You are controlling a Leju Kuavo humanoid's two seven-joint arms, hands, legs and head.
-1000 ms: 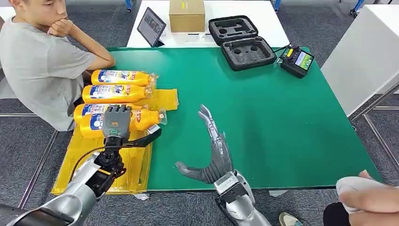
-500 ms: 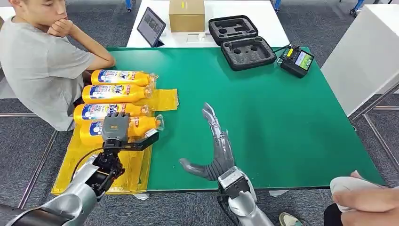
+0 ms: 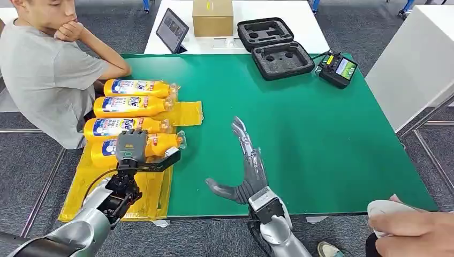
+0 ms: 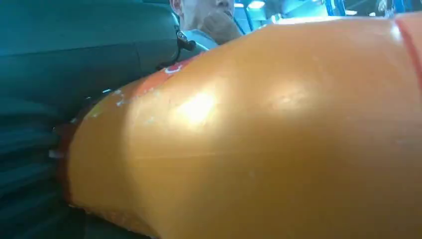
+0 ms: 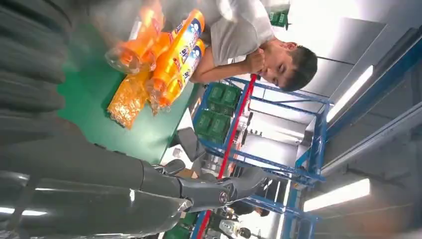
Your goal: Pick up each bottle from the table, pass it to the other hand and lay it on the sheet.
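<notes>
Four orange bottles lie side by side on the yellow sheet point(image 3: 147, 187) at the table's left. My left hand point(image 3: 131, 147) grips the nearest bottle point(image 3: 160, 141) from above, with its cap pointing right; up close the same bottle point(image 4: 259, 134) is a smooth orange wall against the hand. The other three bottles point(image 3: 138, 87) point(image 3: 131, 106) point(image 3: 107, 127) lie beyond it. My right hand point(image 3: 247, 163) hovers over the green table near the front edge, fingers point(image 5: 209, 191) stretched out and holding nothing. The row of bottles point(image 5: 179, 50) is also in the right wrist view.
A person point(image 3: 43, 69) sits at the left edge, close behind the bottles. Another person's hand point(image 3: 412, 225) is at the front right corner. A black foam case point(image 3: 275, 48), a controller point(image 3: 337, 68), a tablet point(image 3: 172, 29) and a cardboard box point(image 3: 212, 17) stand at the back.
My left hand and its bottle have come slightly nearer and lower onto the sheet. The right hand drew back a little. The person's hand at the front right shifted left.
</notes>
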